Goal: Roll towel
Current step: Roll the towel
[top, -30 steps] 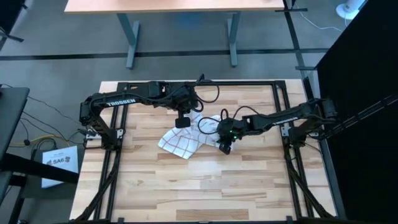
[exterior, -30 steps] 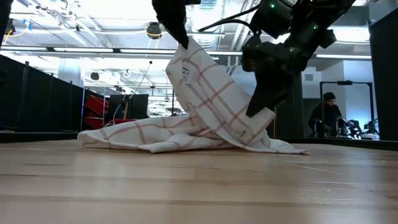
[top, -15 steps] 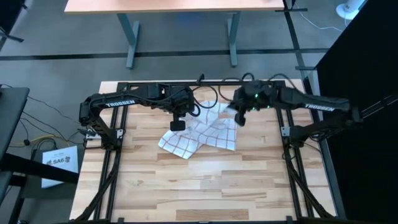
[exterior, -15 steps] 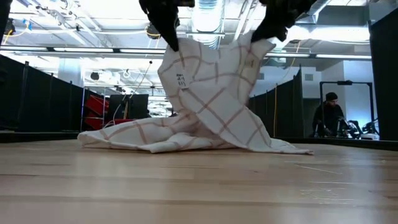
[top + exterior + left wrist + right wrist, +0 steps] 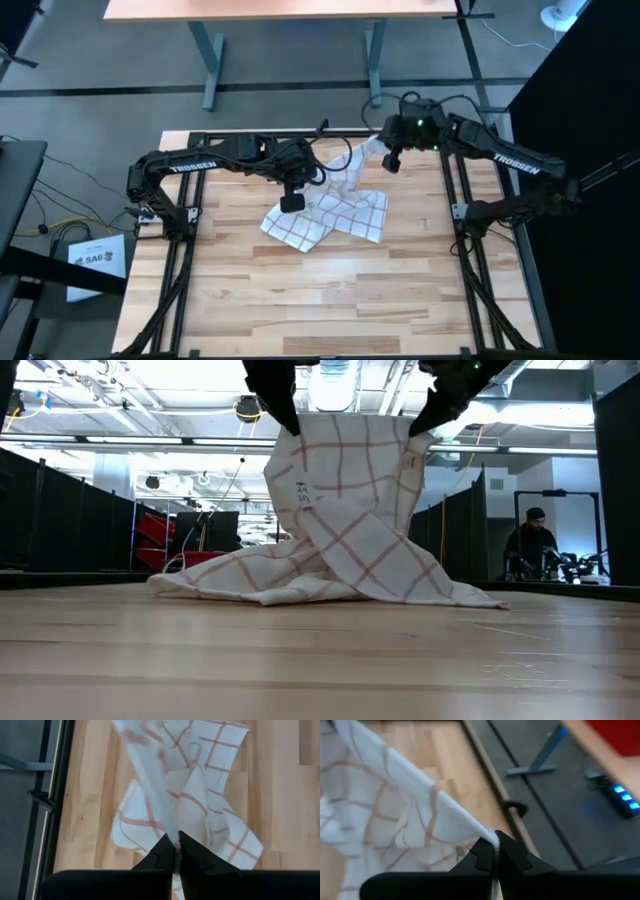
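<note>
The white towel [image 5: 335,205] with thin reddish-brown grid lines is held up by two top corners between my grippers. Its lower part lies bunched on the wooden table [image 5: 320,575], and a small tag [image 5: 299,491] shows near the left side. My left gripper [image 5: 292,203] is shut on the left corner and shows in its wrist view [image 5: 176,851]. My right gripper [image 5: 392,160] is shut on the right corner, near the table's far right, and shows in its wrist view [image 5: 495,851]. My left gripper pinches the towel's upper left corner [image 5: 173,838] between its two fingers, coming from above and pointing down. The cloth hangs below the fingers and its lower end lies on the table. My right gripper pinches the towel's upper right corner [image 5: 491,839] between its two fingers, from above. The top edge [image 5: 355,420] runs nearly straight across to the other gripper, and the cloth below it hangs down to the table.
Black frame rails [image 5: 455,200] run along the table's sides and far edge. A desk [image 5: 290,10] stands beyond the far edge. A person [image 5: 528,550] is in the room behind, at the right. Bare wood lies toward the near edge [image 5: 320,300].
My right gripper has risen from near the table and gone toward the far right edge with its towel corner. The towel has been drawn up and spread out between the two grippers, while its lower part stays on the table.
</note>
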Controlling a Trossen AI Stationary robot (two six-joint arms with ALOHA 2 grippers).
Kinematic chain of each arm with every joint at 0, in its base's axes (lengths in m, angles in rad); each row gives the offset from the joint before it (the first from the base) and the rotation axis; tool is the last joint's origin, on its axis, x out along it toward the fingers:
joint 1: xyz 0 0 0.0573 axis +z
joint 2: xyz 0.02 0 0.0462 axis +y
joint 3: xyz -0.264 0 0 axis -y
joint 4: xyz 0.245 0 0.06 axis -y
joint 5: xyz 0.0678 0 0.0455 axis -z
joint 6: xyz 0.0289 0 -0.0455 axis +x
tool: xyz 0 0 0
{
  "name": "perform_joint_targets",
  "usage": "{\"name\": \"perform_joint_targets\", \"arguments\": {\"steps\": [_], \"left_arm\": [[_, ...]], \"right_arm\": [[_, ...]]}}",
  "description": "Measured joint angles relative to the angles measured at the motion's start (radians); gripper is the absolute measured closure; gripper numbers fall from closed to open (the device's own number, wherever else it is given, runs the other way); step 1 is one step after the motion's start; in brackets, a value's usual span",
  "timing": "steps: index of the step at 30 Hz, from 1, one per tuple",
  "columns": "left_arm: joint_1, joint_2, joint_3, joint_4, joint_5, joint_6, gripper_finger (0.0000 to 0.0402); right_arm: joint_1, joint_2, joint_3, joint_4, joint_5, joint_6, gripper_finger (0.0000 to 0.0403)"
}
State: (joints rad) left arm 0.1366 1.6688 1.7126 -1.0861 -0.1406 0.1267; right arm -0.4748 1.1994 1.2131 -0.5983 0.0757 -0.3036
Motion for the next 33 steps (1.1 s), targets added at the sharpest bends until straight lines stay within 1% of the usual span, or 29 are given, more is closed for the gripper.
{"name": "perform_joint_targets", "arguments": {"steps": [7,11,14,19,24,28,31,33], "left_arm": [[-0.036,0.002,0.001,0.034,-0.003,-0.033,0.0402],[-0.054,0.002,0.001,0.079,0.004,-0.089,0.0399],[-0.055,0.002,0.001,0.109,0.006,-0.136,0.038],[-0.036,0.003,-0.003,0.132,0.005,-0.193,0.0325],[-0.042,0.022,-0.046,0.17,0.005,-0.255,0.0276],[-0.072,0.053,-0.116,0.222,0.004,-0.312,0.0264],[-0.1,0.097,-0.174,0.312,0.005,-0.346,0.0264],[-0.111,0.124,-0.204,0.405,0.005,-0.372,0.0267]], "right_arm": [[-0.031,0.034,0.119,0.004,-0.006,-0.069,0.0403],[-0.034,0.069,0.131,-0.027,0.005,-0.086,0.0403],[-0.035,0.103,0.132,-0.053,0.012,-0.11,0.0403],[-0.039,0.15,0.134,-0.058,0.038,-0.187,0.0403],[-0.071,0.165,0.189,-0.078,0.084,-0.253,0.0403],[-0.112,0.161,0.257,-0.106,0.085,-0.258,0.0403],[-0.121,0.16,0.29,-0.126,0.087,-0.272,0.0403],[-0.119,0.16,0.303,-0.132,0.087,-0.281,0.0403]]}}
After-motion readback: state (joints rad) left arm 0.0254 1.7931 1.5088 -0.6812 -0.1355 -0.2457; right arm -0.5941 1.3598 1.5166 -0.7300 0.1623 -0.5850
